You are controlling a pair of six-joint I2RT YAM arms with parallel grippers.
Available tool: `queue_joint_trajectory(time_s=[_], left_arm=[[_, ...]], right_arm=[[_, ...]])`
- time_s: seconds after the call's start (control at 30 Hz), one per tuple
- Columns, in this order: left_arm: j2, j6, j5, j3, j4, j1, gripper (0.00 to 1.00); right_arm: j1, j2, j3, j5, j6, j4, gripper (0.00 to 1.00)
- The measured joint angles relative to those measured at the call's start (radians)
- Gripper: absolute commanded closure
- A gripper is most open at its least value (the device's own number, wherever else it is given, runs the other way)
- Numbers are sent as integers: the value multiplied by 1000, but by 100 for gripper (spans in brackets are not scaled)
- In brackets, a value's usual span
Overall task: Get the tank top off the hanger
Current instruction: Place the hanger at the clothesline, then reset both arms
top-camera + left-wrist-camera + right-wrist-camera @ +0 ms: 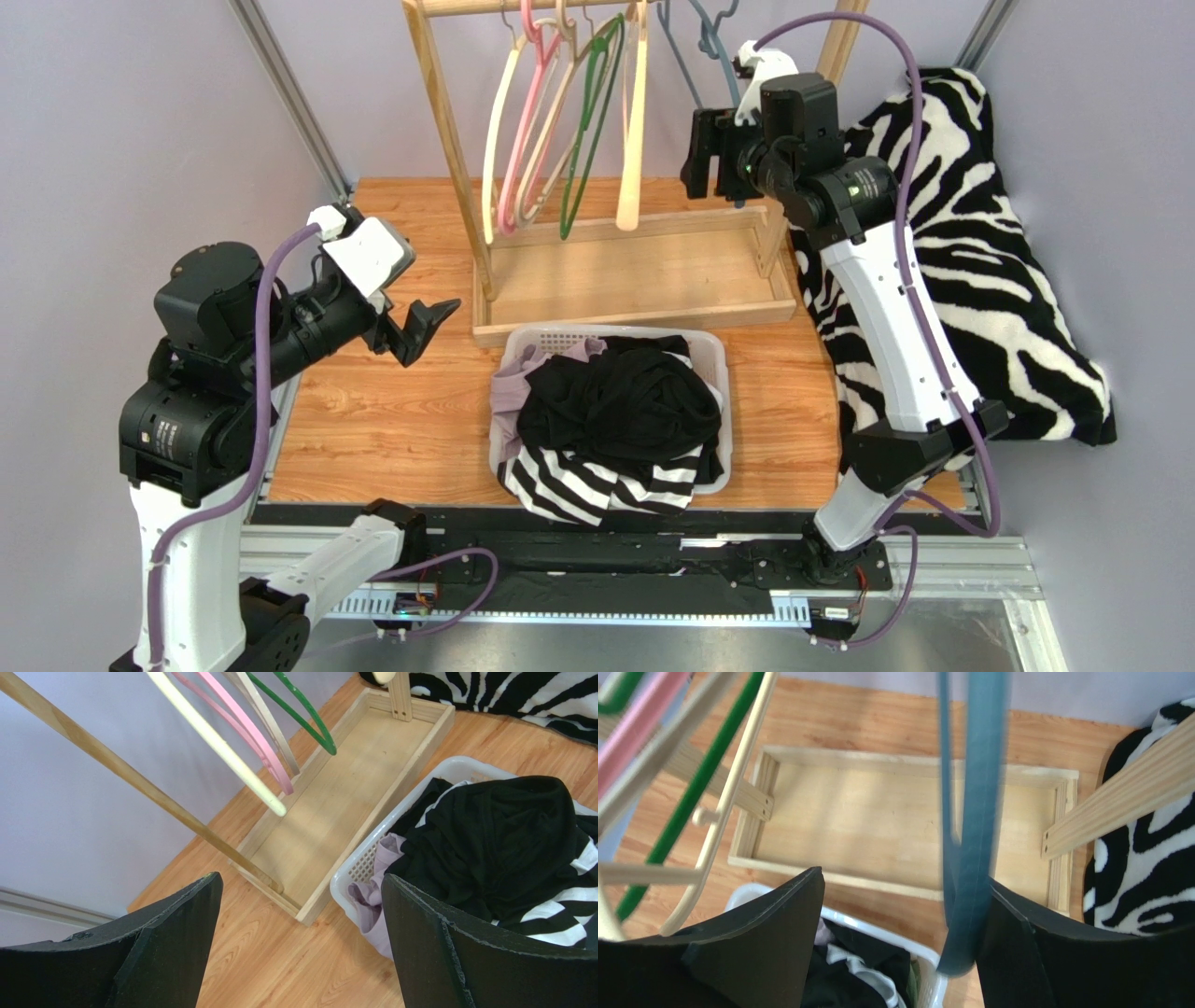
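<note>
The black garment, most likely the tank top, is lying heaped on top of the white laundry basket, covering a zebra-striped garment beneath it. Every hanger on the wooden rack is hanging bare, so the removal itself is looking done and the step in hand appears to be letting go of the hanger.

The right tool is sitting high by the rack's right end with its jaws apart. The blue hanger is dangling between them, close to the right-hand finger in the wrist view, and nothing is being gripped. The left tool is hovering wide open and empty over the counter, left of the basket.

Next, the right arm is probably needing to back straight away from the hanger without snagging it.

Room is tight there. The rack's right post and the zebra-print blanket are crowding one side, and the cream hanger and green hanger are close on the other. The space toward the basket and the near edge is looking freer.
</note>
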Motion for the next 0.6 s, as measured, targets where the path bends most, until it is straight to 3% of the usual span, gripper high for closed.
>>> queue_joint_trajectory(time_s=[0.17,0.6], left_arm=[[-2,-4,-2,-18,1,0,8],[-48,-39,2,-121,15,0,3]], right_arm=[[65,-120,-120,32,-6,-1,0],[401,-524,-430,148,17,11,0]])
